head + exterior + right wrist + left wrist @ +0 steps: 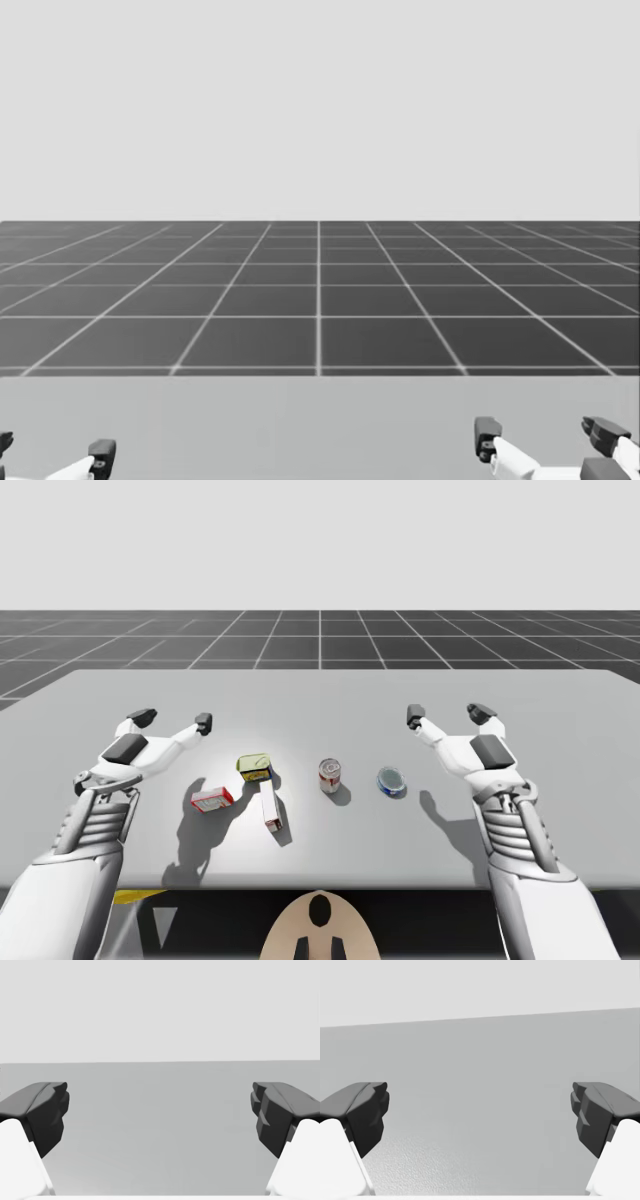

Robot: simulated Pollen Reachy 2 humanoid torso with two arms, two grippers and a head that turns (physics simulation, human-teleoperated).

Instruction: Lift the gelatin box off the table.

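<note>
Approach step, nothing gripped yet. The gelatin box [212, 799], the small red one, lies flat on the table [560, 780] near my edge, at the left end of the row.

- **Left gripper** [173, 720]: hovers spread wide and empty, farther out than the box, which sits just beside that arm's wrist.
- **Right gripper** [448, 714]: spread wide, empty, well apart from the box.

The left arm is the one to use, I judge. Draw it back toward me, pitch the wrist down, come in from above with the fingers across the box's short sides, matched to its skew.

Watch the upright white-and-red box [271, 807] and the yellow-green can [254, 768] close by. The tall box looks tippy, so keep the outer finger off it. The red-and-white can [330, 775] and the blue can [391, 781] are no issue.

Close firmly but not hard, since it's probably light cardboard, then lift straight up. The left wrist view has bare table between the fingers [367, 1110].
</note>
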